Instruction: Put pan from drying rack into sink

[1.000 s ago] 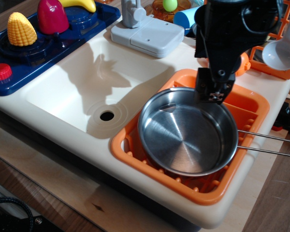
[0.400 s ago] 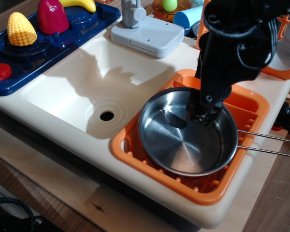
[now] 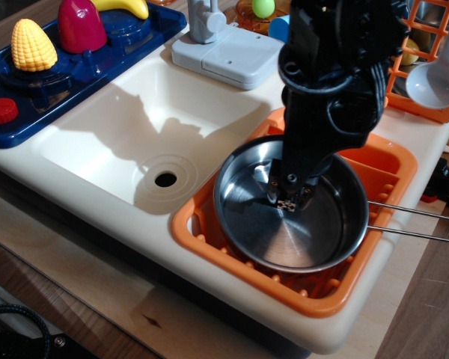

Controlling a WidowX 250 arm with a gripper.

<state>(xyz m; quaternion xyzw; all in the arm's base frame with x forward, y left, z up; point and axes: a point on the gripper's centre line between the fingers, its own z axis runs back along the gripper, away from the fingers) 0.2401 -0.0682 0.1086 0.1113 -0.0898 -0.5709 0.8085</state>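
The shiny steel pan (image 3: 247, 213) lies flat in the orange drying rack (image 3: 209, 241) at the right. Its two-wire handle (image 3: 419, 223) sticks out to the right over the rack's rim. My gripper (image 3: 288, 199) points straight down inside the pan, just left of its middle and close above its bottom. Its fingertips look close together, but the black arm hides how wide they stand. Nothing shows between them. The cream-white sink (image 3: 112, 131) with its dark drain hole (image 3: 165, 179) lies left of the rack and holds nothing.
A grey faucet block (image 3: 224, 48) stands behind the sink. The dark blue stove (image 3: 67, 78) at the far left carries a corn cob (image 3: 32, 45) and a red piece (image 3: 81, 24). A white spoon (image 3: 436, 78) rests in the orange wire basket (image 3: 404, 101) at the back right.
My gripper has moved left and down, from above the pan's far rim to inside the pan near its middle. The pan has not moved.
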